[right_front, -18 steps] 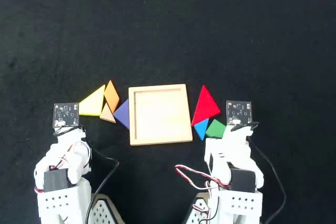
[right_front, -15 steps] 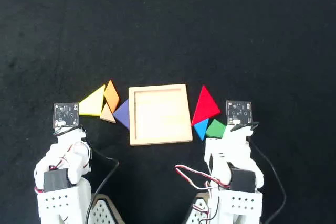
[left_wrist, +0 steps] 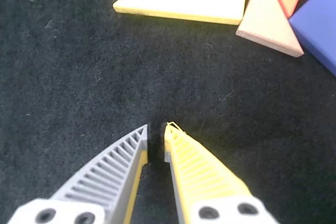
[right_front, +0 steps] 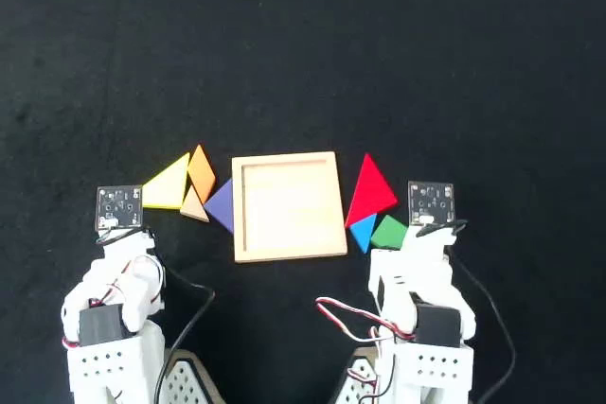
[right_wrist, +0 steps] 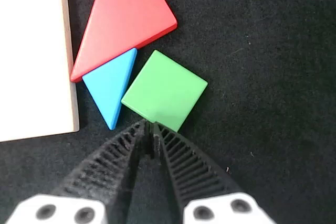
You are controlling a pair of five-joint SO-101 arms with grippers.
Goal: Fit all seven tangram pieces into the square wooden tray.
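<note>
High view over the black bench [right_front: 303, 63]: the square wooden tray [right_front: 237, 207] lies flat toward the near edge, midway between the two arms, and all seven pieces lie outside it. Along its left side sit four: a purple piece [right_front: 222, 205] touching the tray's rim, a small tan triangle [right_front: 194, 205] beside it, an orange piece [right_front: 201, 172] just behind that, and a yellow triangle [right_front: 170, 186] farthest out. Along the right side a red triangle [right_front: 369, 191] leans against the rim, with a small blue triangle [right_front: 361, 231] tucked under it and a green square [right_front: 389, 232] just beside the blue one.

The left gripper [left_wrist: 156, 128] hangs over bare cloth a little short of the yellow triangle, its jaws drawn narrow with nothing between them. The right gripper [right_wrist: 149, 125] has its tips pinched together right at the near corner of the green square, gripping nothing; whether they touch it I cannot tell.
</note>
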